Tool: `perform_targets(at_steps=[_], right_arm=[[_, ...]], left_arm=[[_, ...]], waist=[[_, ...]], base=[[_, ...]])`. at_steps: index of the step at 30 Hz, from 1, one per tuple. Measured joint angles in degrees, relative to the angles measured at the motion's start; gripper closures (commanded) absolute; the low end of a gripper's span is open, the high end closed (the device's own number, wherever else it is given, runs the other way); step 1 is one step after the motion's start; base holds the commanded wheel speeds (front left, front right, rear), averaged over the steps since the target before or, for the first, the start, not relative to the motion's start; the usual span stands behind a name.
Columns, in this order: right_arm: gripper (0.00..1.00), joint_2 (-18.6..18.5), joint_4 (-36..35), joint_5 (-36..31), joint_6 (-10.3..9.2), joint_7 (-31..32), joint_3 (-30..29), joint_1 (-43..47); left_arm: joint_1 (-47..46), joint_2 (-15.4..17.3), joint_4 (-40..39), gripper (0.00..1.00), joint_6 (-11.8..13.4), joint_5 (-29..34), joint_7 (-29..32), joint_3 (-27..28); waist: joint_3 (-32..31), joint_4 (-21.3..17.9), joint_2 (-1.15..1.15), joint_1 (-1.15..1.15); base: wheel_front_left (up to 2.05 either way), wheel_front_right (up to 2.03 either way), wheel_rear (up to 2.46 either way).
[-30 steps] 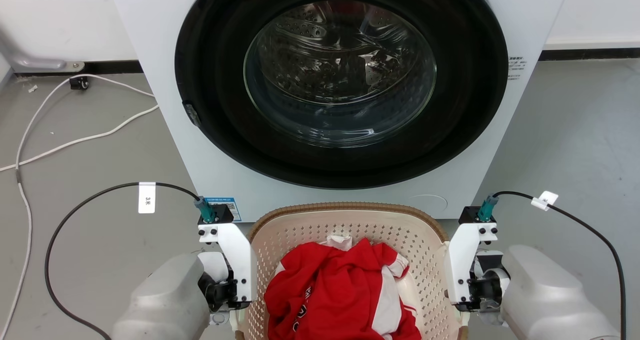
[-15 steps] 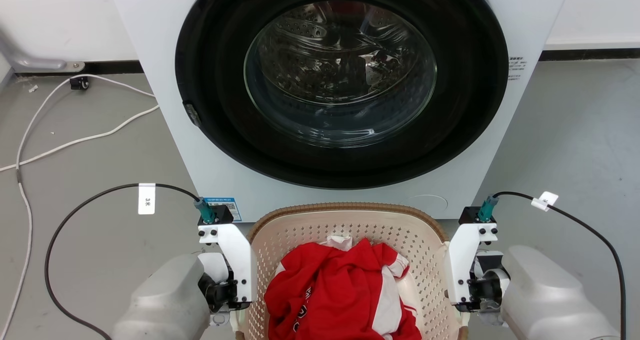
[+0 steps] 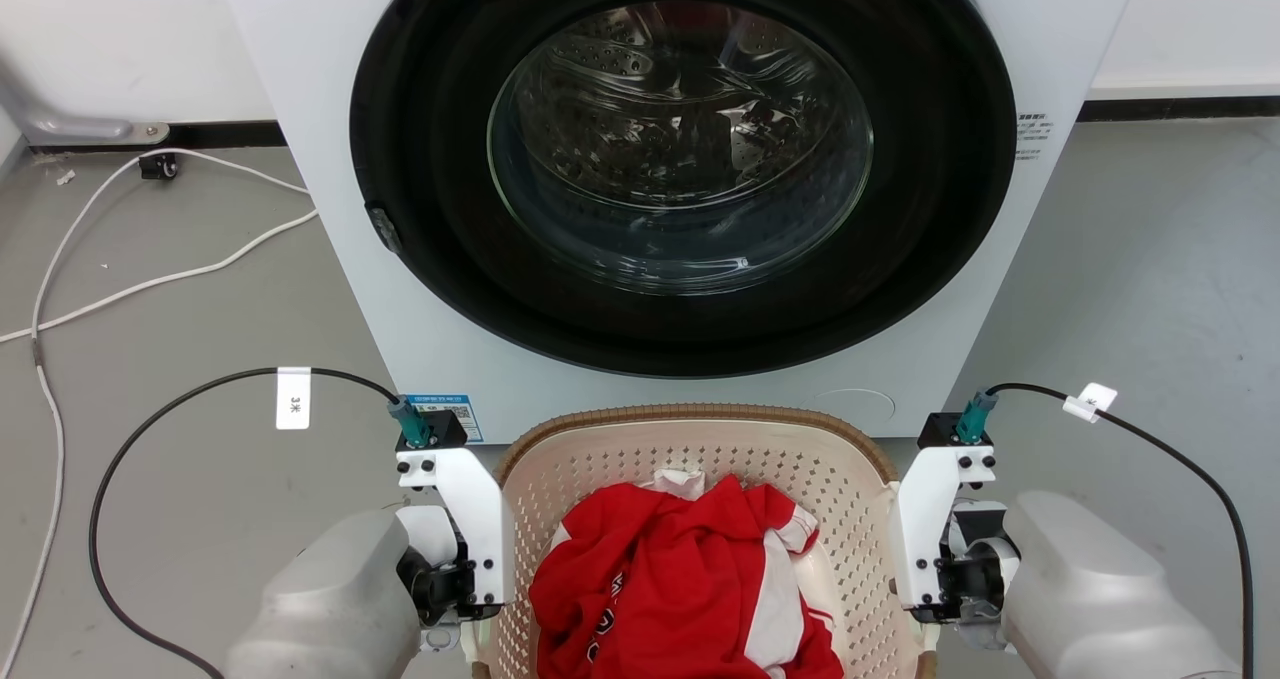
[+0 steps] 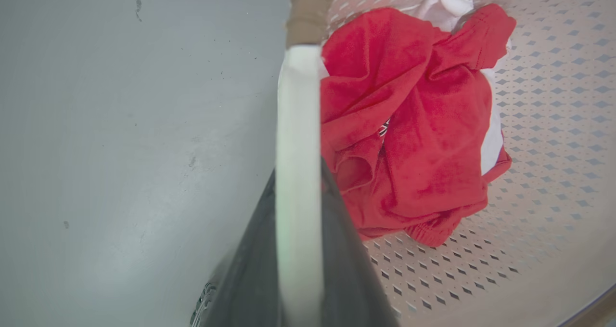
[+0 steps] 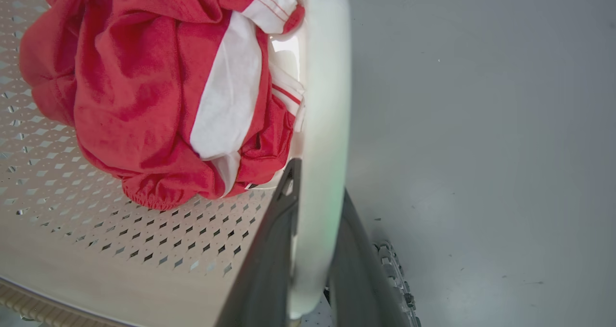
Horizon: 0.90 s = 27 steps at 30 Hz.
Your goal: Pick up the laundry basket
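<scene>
- Pinching the white left handle (image 4: 298,100) of the laundry basket (image 3: 700,449) between both dark fingers of the left gripper (image 4: 298,168), closed firmly against either side of it.
- Doing the same on the opposite side with the right gripper (image 5: 317,177), clamping the white right handle (image 5: 325,76) between its two dark fingers.
- Flanking the basket in the head view with both pale forearms at the bottom corners, a black cable (image 3: 340,369) looping out from each wrist.
- Holding a crumpled red and white garment (image 3: 690,579) inside cream perforated walls, under a brown woven-look rim (image 3: 690,412).
- Sitting low and centred, just in front of the white washing machine (image 3: 300,109), below its round, dark, glass-fronted door (image 3: 680,159).
- Being unable to tell whether resting on the grey floor (image 3: 180,519) or lifted clear of it.
- Trailing across the floor to the left of the machine, as a white cable (image 3: 150,283).
</scene>
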Motion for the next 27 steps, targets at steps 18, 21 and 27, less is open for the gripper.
perform_targets(at_steps=[18,21,27], right_arm=[[1.00,0.0,0.0,0.6,0.00,-0.2,0.3,0.2],[1.00,0.0,0.0,0.6,0.00,-0.2,0.3,0.3],[1.00,-0.1,0.0,0.7,0.00,-0.2,0.3,0.3]], left_arm=[[0.0,0.0,0.2,1.00,0.0,-0.9,-0.2,-0.8],[0.0,0.0,0.2,1.00,0.0,-1.0,-0.2,-0.9],[0.0,0.0,0.2,1.00,0.0,-1.4,-0.1,-1.2]], waist=[[0.0,0.0,0.00,0.00],[0.0,0.0,0.00,0.00],[0.0,-0.1,0.00,0.00]], base=[[0.00,0.00,0.00],[0.00,0.00,0.00],[0.00,0.00,0.00]])
